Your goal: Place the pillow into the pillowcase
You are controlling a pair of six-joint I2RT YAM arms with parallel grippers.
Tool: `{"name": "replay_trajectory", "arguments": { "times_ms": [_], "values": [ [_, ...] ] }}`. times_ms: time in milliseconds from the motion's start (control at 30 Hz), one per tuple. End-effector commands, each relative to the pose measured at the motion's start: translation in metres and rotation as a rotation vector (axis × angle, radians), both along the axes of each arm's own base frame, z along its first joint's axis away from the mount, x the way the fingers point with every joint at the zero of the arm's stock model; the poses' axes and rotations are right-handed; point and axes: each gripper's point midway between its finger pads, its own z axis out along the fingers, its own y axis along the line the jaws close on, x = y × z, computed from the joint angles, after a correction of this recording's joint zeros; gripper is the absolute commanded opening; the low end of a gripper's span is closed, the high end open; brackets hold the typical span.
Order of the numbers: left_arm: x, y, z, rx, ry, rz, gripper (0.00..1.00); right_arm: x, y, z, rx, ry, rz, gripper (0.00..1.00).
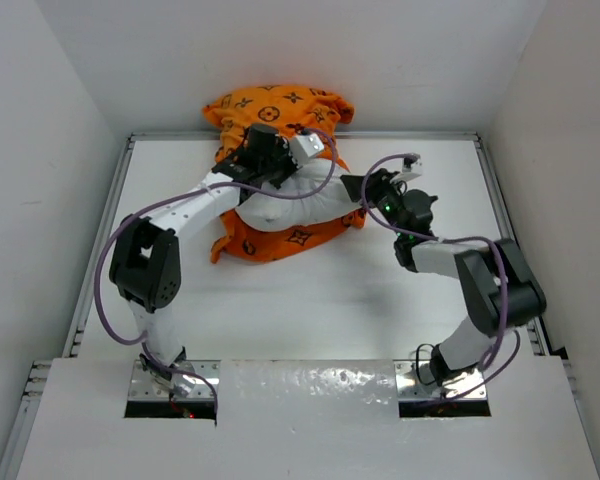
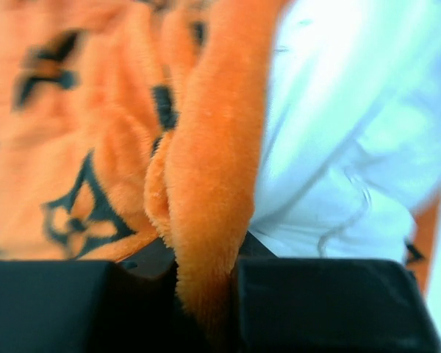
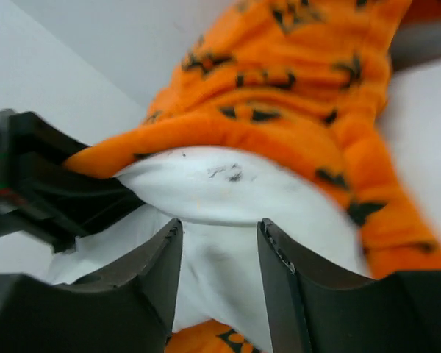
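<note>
Counter (image 1: 310,300): load lies at far edge, centre.
Pillowcase (image 1: 280,105): bunched, far part spilling past counter's far edge, mouth facing near side.
Pillow (image 1: 290,205): partly inside pillowcase, near end exposed on counter.
Left claw (image 2: 206,294): clenched on fold of pillowcase rim, judged to draw mouth over pillow.
Right claw (image 3: 219,250): closing, jaws apart just before pillow; contact indiscernible.
Hidden: insertion depth; left arm covers mouth in top view; left wrist view blurred.

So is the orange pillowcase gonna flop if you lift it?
Probably floppy: the pillowcase bunches into a soft fold between the left jaws. Likely grippy rather than slippery, since its surface looks fleecy.
</note>
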Motion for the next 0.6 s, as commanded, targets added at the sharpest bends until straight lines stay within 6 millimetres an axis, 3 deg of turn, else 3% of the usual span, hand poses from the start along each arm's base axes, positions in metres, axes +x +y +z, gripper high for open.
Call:
{"name": "replay_trajectory", "arguments": {
  "times_ms": [0, 33, 100, 133, 167, 333, 433, 533, 567],
  "values": [
    [0.068, 0.061, 0.1, -0.062, -0.298, 0.291, 0.0, -0.025, 0.002, 0.009, -0.129, -0.008, 0.103, 0.46],
    [0.073, 0.055, 0.125, -0.112, -0.329, 0.289, 0.0, -0.028, 0.0, -0.003, -0.131, 0.047, 0.096, 0.34],
    [0.07, 0.042, 0.135, -0.139, -0.315, 0.256, 0.0, -0.034, 0.0, -0.014, -0.099, 0.075, 0.086, 0.17],
    [0.07, 0.037, 0.146, -0.168, -0.318, 0.252, 0.0, -0.032, 0.001, -0.005, -0.076, 0.029, 0.075, 0.05],
    [0.069, 0.036, 0.148, -0.178, -0.314, 0.255, 0.0, -0.029, -0.002, -0.01, -0.056, 0.042, 0.047, 0.02],
    [0.073, 0.037, 0.17, -0.2, -0.386, 0.32, 0.0, -0.025, -0.01, -0.003, -0.01, 0.026, -0.027, 0.0],
    [0.074, 0.037, 0.172, -0.21, -0.397, 0.335, 0.0, -0.039, -0.011, -0.008, -0.083, 0.025, -0.048, 0.0],
    [0.075, 0.031, 0.169, -0.226, -0.39, 0.331, 0.0, -0.053, 0.014, -0.022, -0.191, 0.066, -0.002, 0.0],
    [0.075, 0.028, 0.169, -0.231, -0.389, 0.325, 0.0, -0.049, 0.021, -0.019, -0.184, 0.074, -0.009, 0.02]
  ]
}}
